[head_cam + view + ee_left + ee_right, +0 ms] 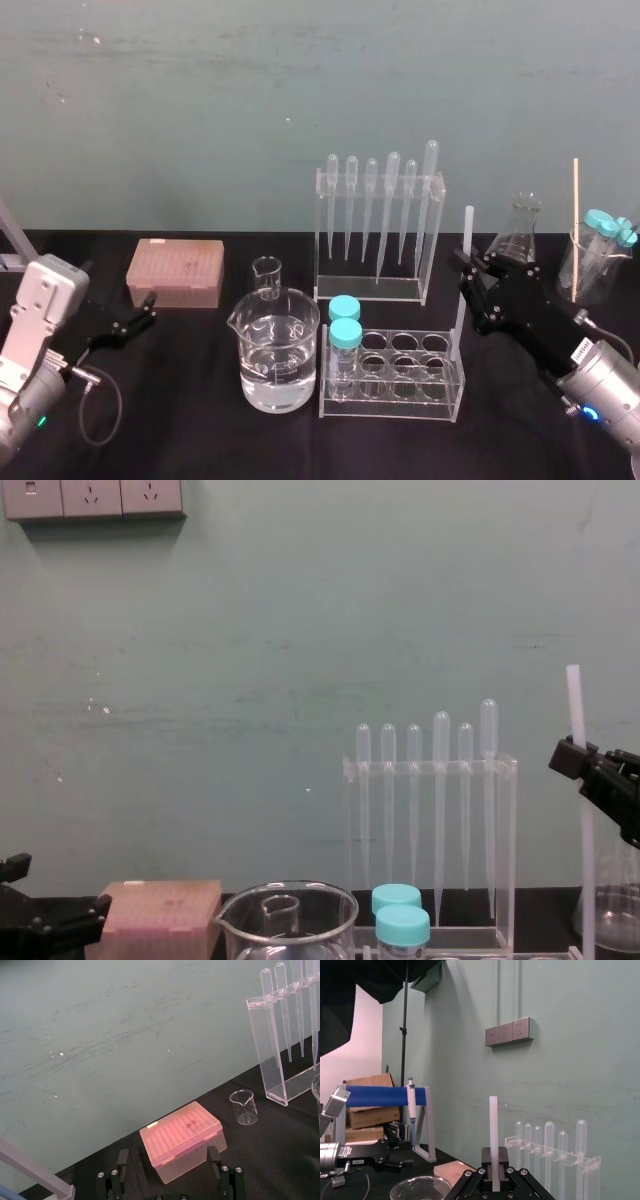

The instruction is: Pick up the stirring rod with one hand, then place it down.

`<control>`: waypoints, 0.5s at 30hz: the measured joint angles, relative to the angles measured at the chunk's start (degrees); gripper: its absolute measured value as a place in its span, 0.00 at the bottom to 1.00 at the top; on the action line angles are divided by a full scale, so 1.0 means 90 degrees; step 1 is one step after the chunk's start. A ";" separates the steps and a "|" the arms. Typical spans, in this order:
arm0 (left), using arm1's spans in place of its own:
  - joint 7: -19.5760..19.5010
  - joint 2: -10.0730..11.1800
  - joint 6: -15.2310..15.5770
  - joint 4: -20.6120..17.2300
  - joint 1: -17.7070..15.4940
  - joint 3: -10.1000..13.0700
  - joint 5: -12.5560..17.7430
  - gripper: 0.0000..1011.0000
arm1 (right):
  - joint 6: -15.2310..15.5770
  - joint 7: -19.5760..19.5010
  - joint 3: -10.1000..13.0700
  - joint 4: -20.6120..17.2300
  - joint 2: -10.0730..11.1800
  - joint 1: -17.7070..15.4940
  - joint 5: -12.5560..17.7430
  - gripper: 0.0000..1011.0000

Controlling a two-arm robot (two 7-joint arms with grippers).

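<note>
well, in the head view the right hand (472, 272), right of centre, is clamped on the stirring rod (467, 228), held upright just right of the tube rack (400, 385). the left hand (138, 316) sits parked at lower left over the black table (200, 440).

in the left wrist view its fingers (122, 1159) stand apart, holding nothing, before a pink box (180, 1137).

in the right wrist view the rod rises from the pinching fingers against a green wall (580, 1020) with sockets (509, 1032).

in the chest view the rod stands at the right edge. best to lower it slowly onto bare table, clear of rack and flask (518, 238), then release.
</note>
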 joint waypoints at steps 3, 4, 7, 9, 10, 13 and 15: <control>0.0000 0.0000 0.0000 0.0000 0.0000 0.0000 0.0000 0.99 | 0.0000 0.0000 0.0000 0.0000 0.0000 0.0000 0.0000 0.07; 0.0000 0.0000 0.0000 0.0000 0.0000 0.0000 0.0000 0.99 | 0.0000 0.0000 0.0000 0.0000 0.0000 0.0000 0.0000 0.07; 0.0000 0.0000 0.0000 0.0000 0.0000 0.0000 0.0000 0.99 | 0.0000 0.0001 0.0000 0.0000 0.0000 0.0000 0.0000 0.07; 0.0000 0.0000 0.0000 0.0000 0.0000 0.0000 0.0000 0.99 | 0.0000 0.0002 0.0000 0.0000 0.0000 0.0000 0.0000 0.07; 0.0000 0.0000 0.0000 0.0000 0.0000 0.0000 0.0000 0.99 | 0.0000 0.0003 0.0001 0.0000 0.0000 0.0000 0.0000 0.07; 0.0000 0.0000 0.0000 0.0000 0.0000 0.0000 0.0000 0.99 | 0.0000 0.0004 0.0001 0.0000 0.0000 0.0000 0.0000 0.07; 0.0000 0.0000 0.0000 0.0000 0.0000 0.0000 0.0000 0.99 | 0.0000 0.0005 0.0001 0.0000 0.0000 0.0000 0.0001 0.07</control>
